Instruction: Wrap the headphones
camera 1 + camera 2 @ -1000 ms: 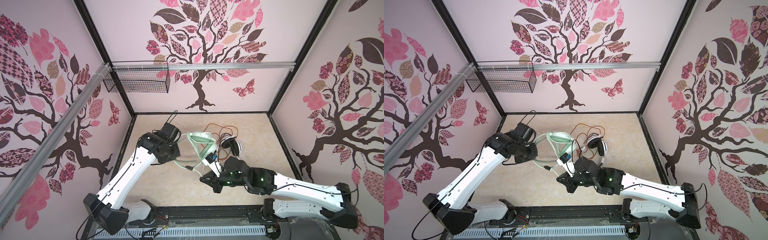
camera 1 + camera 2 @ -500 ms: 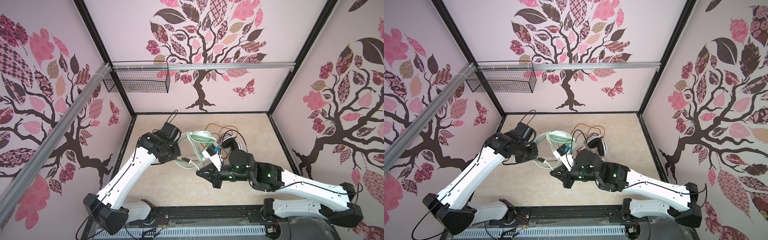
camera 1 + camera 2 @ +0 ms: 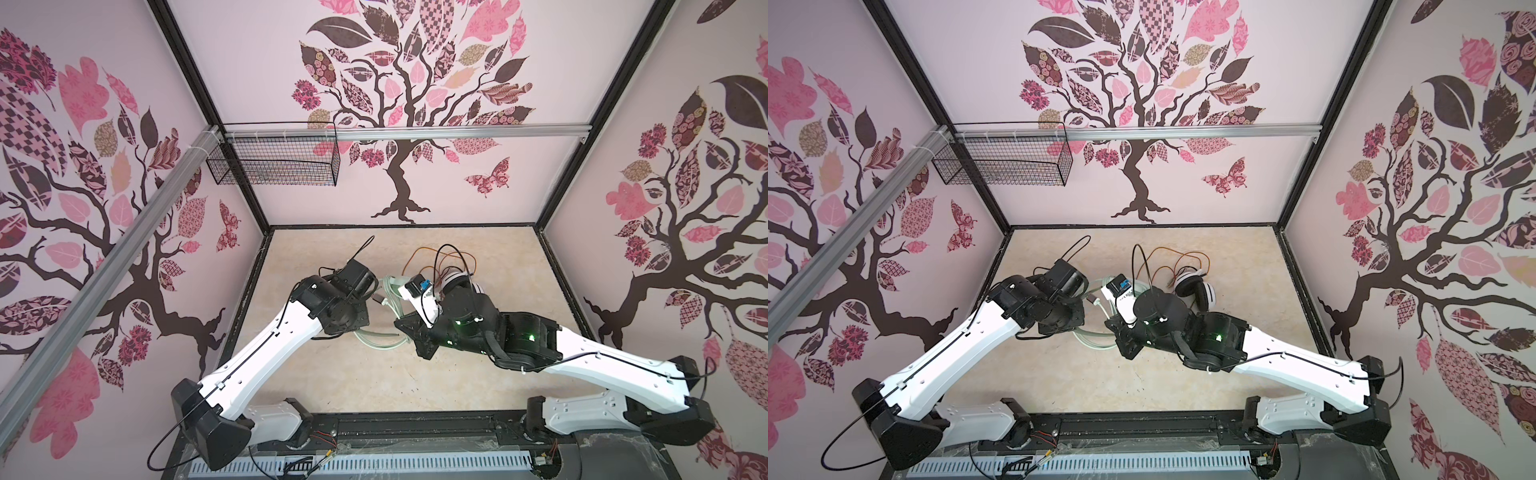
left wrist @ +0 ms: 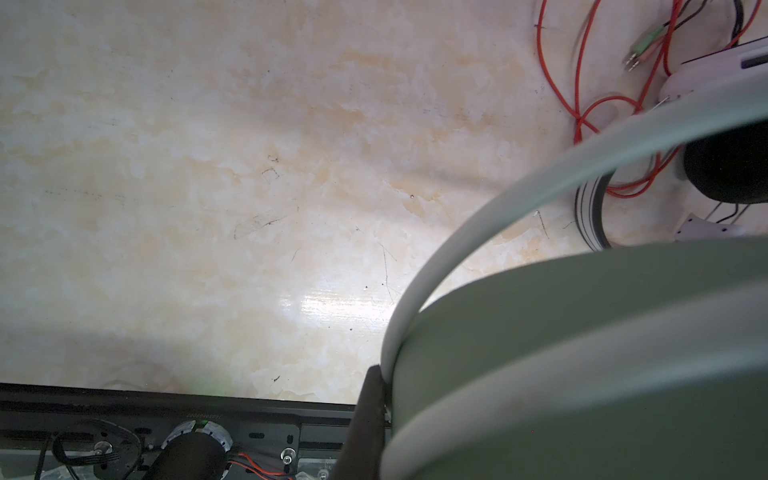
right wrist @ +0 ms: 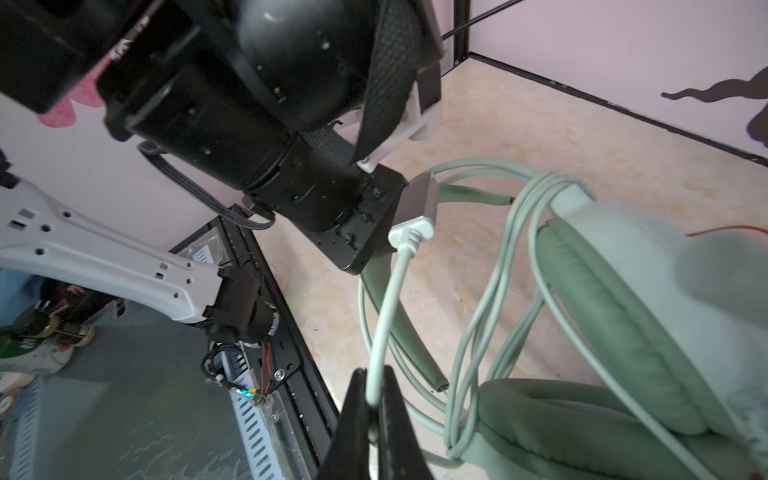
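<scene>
The mint-green headphones (image 5: 602,311) hang above the table between both arms, their pale cord (image 5: 390,299) looped several times round the headband. My left gripper (image 5: 415,199) is shut on that headband (image 4: 582,332), which fills the lower right of the left wrist view. My right gripper (image 5: 376,399) is shut on the pale cord a short way from its plug. In both top views the left gripper (image 3: 376,297) and right gripper (image 3: 398,325) stand close together. The white headphones (image 3: 457,282) with black pads lie behind the right arm beside their tangled orange-red cord (image 3: 1183,257).
A black wire basket (image 3: 274,162) hangs on the back left wall rail. A black rail (image 3: 415,428) with the arm bases runs along the table's front edge. Patterned walls close in the marble table (image 3: 332,257) on three sides.
My right gripper has moved back and slightly left with the pale cord, closer to the left gripper. The left arm has barely shifted.
</scene>
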{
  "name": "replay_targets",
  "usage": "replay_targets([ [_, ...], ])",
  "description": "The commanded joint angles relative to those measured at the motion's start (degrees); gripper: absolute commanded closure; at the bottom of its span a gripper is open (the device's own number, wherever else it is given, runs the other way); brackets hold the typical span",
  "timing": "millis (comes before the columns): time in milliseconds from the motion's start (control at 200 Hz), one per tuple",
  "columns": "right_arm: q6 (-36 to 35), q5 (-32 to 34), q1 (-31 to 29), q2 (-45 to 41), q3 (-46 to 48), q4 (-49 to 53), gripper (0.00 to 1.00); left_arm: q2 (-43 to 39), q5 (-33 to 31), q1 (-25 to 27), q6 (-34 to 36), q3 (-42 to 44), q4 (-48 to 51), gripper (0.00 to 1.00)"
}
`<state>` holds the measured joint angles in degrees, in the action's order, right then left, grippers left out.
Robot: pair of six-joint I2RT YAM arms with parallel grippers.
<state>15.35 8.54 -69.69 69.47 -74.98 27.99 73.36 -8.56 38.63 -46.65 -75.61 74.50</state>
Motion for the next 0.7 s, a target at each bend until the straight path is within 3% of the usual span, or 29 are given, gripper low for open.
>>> replay_targets([
  [0, -0.93, 7.12, -0.36, 0.66, -0.2, -4.85, 1.0, -2.63, 0.38, 0.27, -1.86, 1.71, -3.67, 1.0],
  [145, 0.55, 9.32, -0.36, 1.63, 2.54, -10.94, 1.0, -3.25, 1.0, 0.33, -1.87, 2.43, -3.79, 1.0],
  [550, 10.85, 20.62, -0.36, 10.18, 0.29, -13.03, 1.0, -3.55, 2.6, 0.42, -1.52, 2.17, -4.53, 1.0],
  [695, 11.7, 21.13, -0.36, 12.78, -1.29, -13.2, 0.97, -3.56, 3.14, 0.43, -1.34, 2.26, -4.85, 1.0],
])
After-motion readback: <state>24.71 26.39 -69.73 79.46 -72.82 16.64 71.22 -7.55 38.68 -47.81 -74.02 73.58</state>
